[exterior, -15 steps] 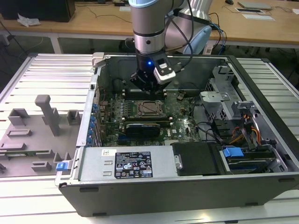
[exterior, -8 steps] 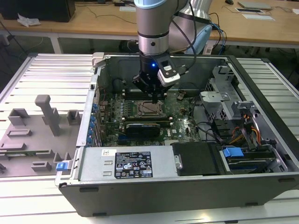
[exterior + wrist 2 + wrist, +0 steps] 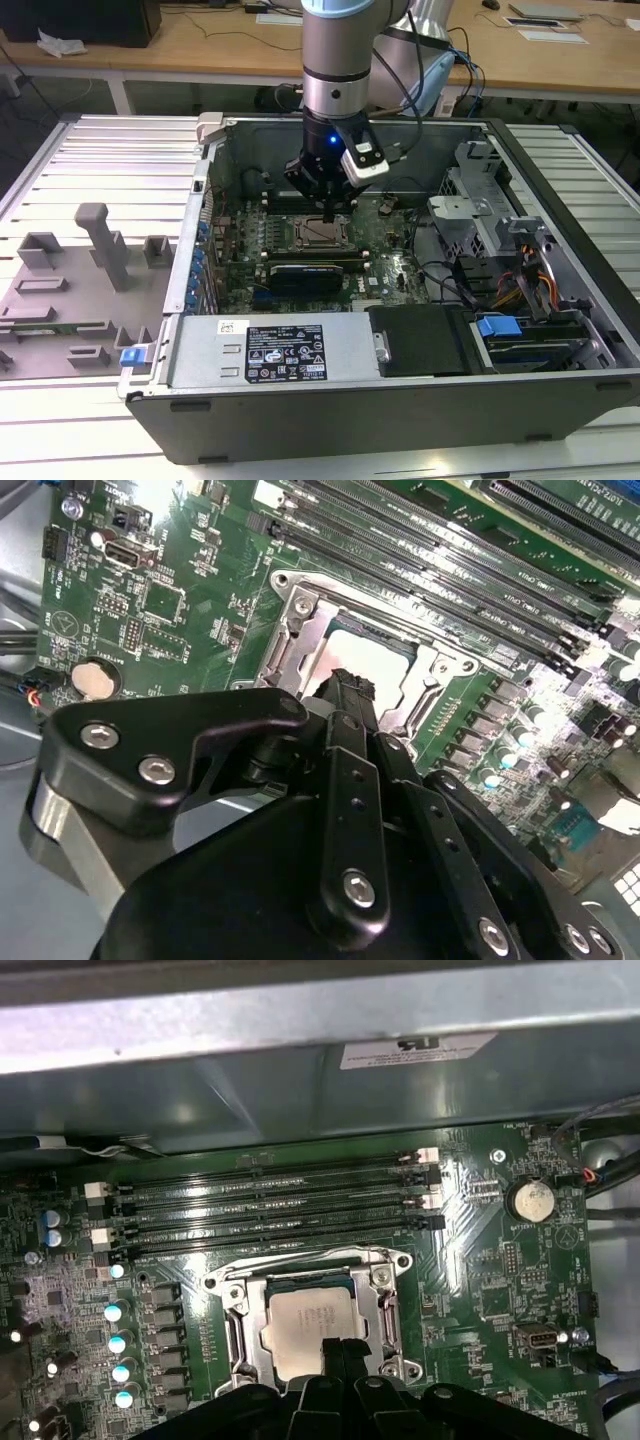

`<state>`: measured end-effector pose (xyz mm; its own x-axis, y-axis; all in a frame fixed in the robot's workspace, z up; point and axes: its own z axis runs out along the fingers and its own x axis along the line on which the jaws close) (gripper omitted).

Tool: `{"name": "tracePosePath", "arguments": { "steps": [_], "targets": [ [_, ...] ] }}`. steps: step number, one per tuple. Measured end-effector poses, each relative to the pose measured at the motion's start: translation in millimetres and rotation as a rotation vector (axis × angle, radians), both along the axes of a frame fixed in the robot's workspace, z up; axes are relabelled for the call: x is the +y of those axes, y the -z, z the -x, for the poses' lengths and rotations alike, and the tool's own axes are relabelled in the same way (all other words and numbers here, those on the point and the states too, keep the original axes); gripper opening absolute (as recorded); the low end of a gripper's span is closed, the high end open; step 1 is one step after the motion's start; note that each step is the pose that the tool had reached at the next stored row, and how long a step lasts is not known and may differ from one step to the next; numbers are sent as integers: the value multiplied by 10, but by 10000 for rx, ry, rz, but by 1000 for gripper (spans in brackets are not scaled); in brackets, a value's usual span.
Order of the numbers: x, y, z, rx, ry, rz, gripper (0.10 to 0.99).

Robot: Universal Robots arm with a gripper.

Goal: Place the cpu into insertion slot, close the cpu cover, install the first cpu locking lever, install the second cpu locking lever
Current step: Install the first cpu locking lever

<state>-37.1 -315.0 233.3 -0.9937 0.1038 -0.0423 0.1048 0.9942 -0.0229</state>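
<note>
Exterior view: open computer case (image 3: 330, 400) nearest, gripper (image 3: 331, 215) lowered over cpu (image 3: 320, 233) seated mid-motherboard; second wrist view: black fingers (image 3: 345, 695) drawn together, tips meeting over cpu (image 3: 365, 660) in insertion slot (image 3: 300, 645); first wrist view: cpu cover (image 3: 385, 1305) framing cpu (image 3: 305, 1325), memory slots (image 3: 270, 1210) beside.

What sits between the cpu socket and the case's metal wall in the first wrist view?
Four long black memory slots lie side by side between the insertion slot, holding the cpu, and the grey case wall.
</note>
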Motion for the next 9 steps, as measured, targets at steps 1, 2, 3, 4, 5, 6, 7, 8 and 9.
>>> {"name": "tracePosePath", "arguments": {
  "steps": [1, 2, 3, 4, 5, 6, 7, 8, 9],
  "targets": [
    [0, 1, 0, 0, -178, -2, 106],
    [1, 3, 0, 1, -374, -3, 106],
    [0, 2, 0, 2, -507, -1, 106],
    [0, 2, 0, 3, -621, 0, 106],
    [0, 3, 0, 4, -667, -2, 106],
    [0, 3, 0, 4, -682, -2, 106],
    [0, 3, 0, 5, -684, -2, 106],
    [0, 2, 0, 6, -684, -1, 106],
    [0, 2, 0, 7, -684, -1, 106]
  ]
}}
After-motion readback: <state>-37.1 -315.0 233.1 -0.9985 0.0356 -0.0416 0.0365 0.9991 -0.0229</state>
